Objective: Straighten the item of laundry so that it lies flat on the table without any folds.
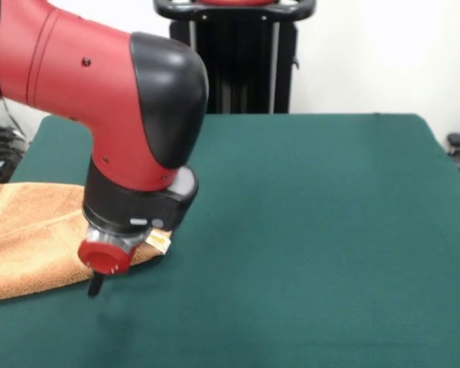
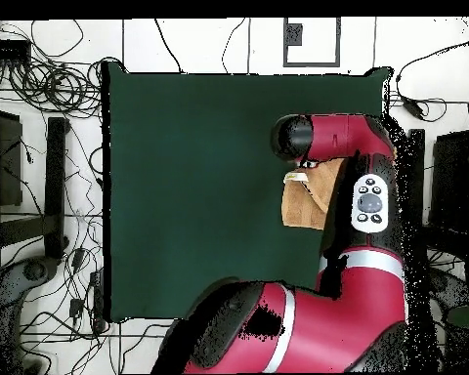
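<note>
The towel is seen at the front view's left edge of the green desk, partly run out of frame and mostly hidden under the arm from overhead. A fold is visible along its upper layer; the white tag sits at its corner. The claw is lowered at that corner; open or pressed together cannot be told. Terry is judged soft, light, limp and grippy on felt. A pinch at the tagged corner's top layer is suggested.

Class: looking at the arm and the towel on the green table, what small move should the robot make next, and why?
Probably lower the gripper onto the towel edge beside the white tag. The towel looks doubled over at the table side, and the gripper tip hovers at that edge.
</note>
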You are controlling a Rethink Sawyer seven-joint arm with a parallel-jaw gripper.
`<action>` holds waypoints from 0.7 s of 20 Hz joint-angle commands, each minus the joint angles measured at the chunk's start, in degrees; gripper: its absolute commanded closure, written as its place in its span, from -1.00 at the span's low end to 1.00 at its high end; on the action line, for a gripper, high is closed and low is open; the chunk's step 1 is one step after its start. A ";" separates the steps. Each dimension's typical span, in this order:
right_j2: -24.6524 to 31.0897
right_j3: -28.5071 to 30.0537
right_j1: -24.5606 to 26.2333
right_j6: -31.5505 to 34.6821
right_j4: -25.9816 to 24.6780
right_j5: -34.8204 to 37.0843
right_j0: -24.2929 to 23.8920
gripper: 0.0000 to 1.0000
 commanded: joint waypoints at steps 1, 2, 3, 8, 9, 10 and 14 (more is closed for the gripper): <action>4.19 10.92 -3.81 -14.58 2.44 3.69 2.74 -1.00; 4.46 12.30 -4.52 -12.97 2.44 1.43 2.80 -1.00; 4.42 13.47 -5.13 -11.45 2.34 -0.48 3.00 -1.00; 4.55 17.26 -6.49 -6.80 2.77 -5.12 3.55 -1.00; 4.39 17.28 -6.28 -6.67 2.53 -5.42 3.50 -1.00; 4.35 17.09 -5.98 -6.85 2.36 -5.36 3.47 -1.00; 5.20 14.87 -3.32 -10.54 2.37 -1.89 1.99 -1.00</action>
